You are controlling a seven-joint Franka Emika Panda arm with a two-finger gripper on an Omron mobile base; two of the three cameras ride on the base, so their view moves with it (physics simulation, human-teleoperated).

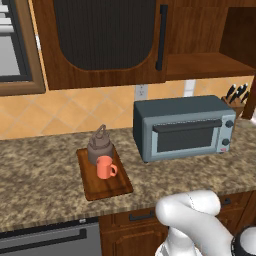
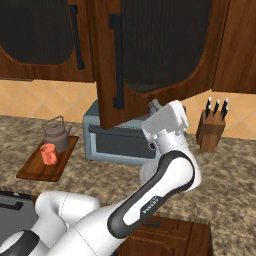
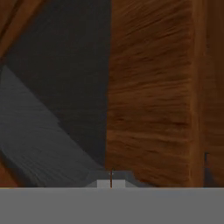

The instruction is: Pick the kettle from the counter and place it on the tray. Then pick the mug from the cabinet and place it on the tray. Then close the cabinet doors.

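From the left base view I see the kettle (image 1: 99, 145) and the mug (image 1: 105, 167) both standing on the tray (image 1: 106, 189), the mug just in front of the kettle and touching or nearly touching it. The tray lies on the counter (image 1: 40, 175), left of the toaster oven (image 1: 184, 127), with bare counter around its left and front edges. The left cabinet door (image 1: 102, 40) is closed; the right one (image 2: 145, 55) stands swung out over the toaster oven, its lower edge near my wrist. My gripper (image 3: 111, 183) is pressed close to that door's wood, fingers fully together, holding nothing. A knife block (image 2: 211, 129) sits well to the right.
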